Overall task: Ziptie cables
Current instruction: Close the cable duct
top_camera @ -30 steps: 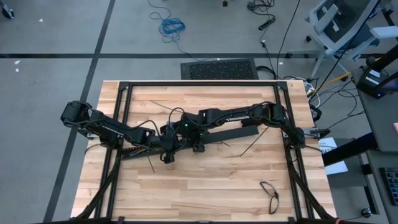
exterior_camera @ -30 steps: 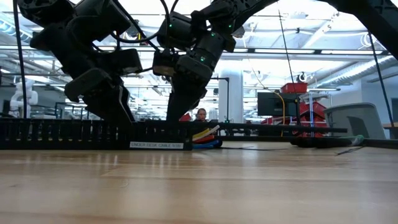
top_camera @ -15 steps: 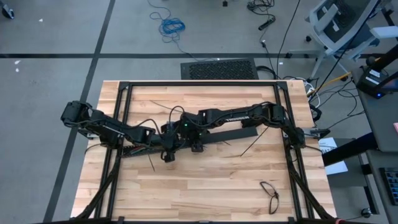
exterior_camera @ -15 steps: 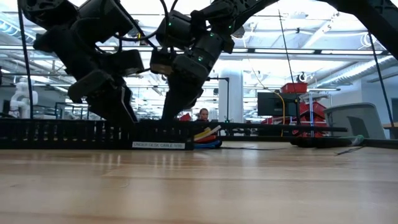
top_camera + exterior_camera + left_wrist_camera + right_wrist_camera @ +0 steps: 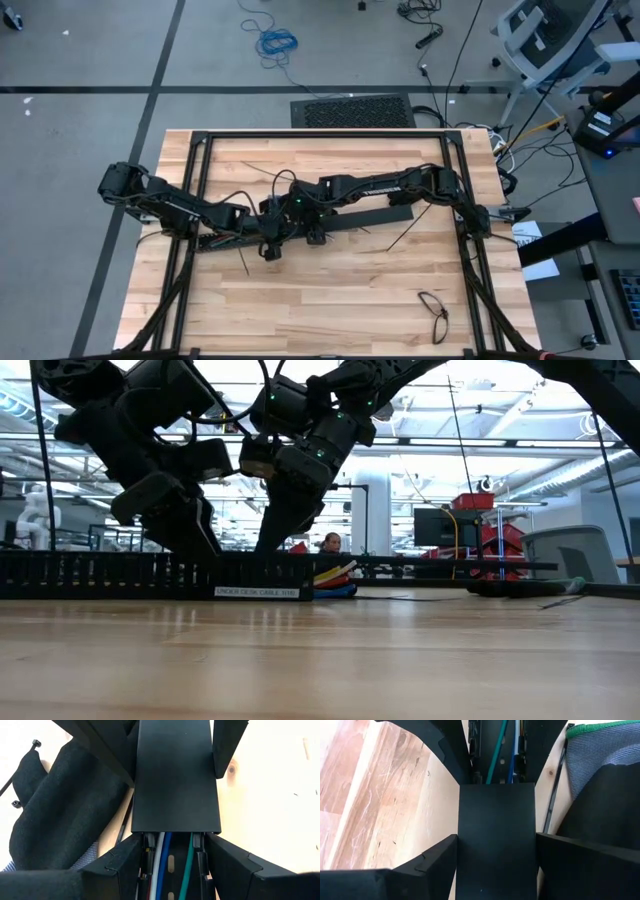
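I am looking past the left end effector (image 5: 174, 841) first, and its fingers are pressing against both sides of the slotted bar (image 5: 175, 780), clamping it; the right end effector (image 5: 496, 838) is gripping the bar's black cover from the opposite direction, just beside the left one, around the middle of the table (image 5: 320, 660). The cables (image 5: 161, 856), white, blue, green and a hint of red, are lying lengthwise inside the bar, running under its black cover. Over the last second the white label (image 5: 257, 593) on the bar's face has been creeping slightly sideways, and the right arm above it is leaning over a little more, so I am judging that both arms are adjusting the bar and its cover rather than tying anything yet. No tie is sitting in either end effector; the loose zip ties (image 5: 405, 232) are lying untouched beyond the bar's end. Far behind, a person (image 5: 328, 543) is sitting in the room
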`<state>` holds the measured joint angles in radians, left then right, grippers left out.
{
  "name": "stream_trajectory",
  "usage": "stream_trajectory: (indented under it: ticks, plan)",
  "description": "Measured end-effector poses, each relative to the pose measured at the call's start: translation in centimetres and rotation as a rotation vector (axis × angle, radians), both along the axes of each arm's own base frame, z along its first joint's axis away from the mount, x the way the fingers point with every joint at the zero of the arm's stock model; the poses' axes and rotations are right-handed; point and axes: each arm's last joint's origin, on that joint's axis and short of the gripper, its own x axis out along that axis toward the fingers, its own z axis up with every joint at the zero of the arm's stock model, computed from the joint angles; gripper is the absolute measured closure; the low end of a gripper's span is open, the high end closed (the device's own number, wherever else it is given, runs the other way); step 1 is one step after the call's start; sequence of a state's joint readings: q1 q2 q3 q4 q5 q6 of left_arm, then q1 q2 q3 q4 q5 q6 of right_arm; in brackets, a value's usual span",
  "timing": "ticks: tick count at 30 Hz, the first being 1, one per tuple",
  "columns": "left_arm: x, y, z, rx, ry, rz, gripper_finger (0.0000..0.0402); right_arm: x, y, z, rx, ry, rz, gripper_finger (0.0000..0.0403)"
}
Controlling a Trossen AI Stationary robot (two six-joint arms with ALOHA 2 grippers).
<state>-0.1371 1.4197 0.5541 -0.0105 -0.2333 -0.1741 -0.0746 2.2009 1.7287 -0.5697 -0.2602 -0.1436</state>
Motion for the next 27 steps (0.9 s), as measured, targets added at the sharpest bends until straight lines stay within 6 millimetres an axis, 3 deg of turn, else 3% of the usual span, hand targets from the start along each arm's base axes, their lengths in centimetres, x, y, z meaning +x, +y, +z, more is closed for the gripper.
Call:
stream_trajectory:
  ticks: [8,20,27]
  plan:
    - [-0.03,0.02,-0.01,0.012,0.006,-0.005,0.0192,0.01,-0.01,0.00,-0.006,-0.001,0.000,0.0155]
    - [-0.20,0.10,-0.09,0.032,0.032,-0.008,0.0107,0.04,-0.01,0.02,-0.005,-0.005,0.001,0.0155]
    - [-0.46,0.17,-0.27,0.049,0.067,0.001,0.0086,0.04,-0.01,0.03,-0.005,-0.005,0.001,0.0155]
